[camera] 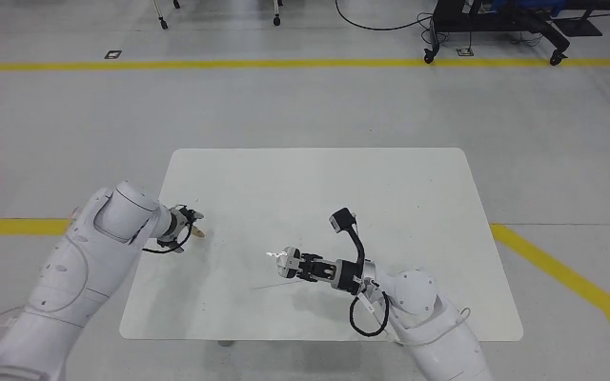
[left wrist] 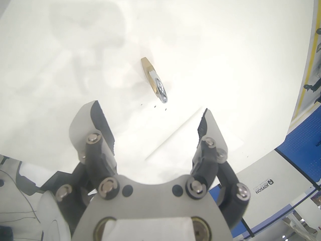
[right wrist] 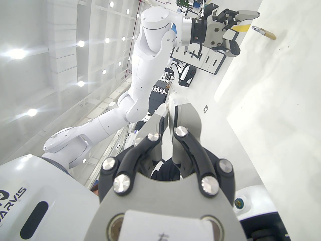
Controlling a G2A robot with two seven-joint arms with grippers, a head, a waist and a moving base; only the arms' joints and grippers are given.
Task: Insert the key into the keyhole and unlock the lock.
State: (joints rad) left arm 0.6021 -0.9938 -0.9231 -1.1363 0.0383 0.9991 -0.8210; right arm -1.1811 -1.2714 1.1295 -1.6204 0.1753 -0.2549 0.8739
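White table [camera: 419, 190], brass padlock [left wrist: 152, 79] with chrome shackle, left jaws released, right jaws clenched.

Top view: looks down on the whole table [camera: 381, 190] from above the arms. Left wrist view: faces the tabletop, near. Right wrist view: faces left across it. All share the lock [left wrist: 153, 81].

Bright ceiling lamps [right wrist: 81, 43] flare, and the white table [left wrist: 225, 38] glares.
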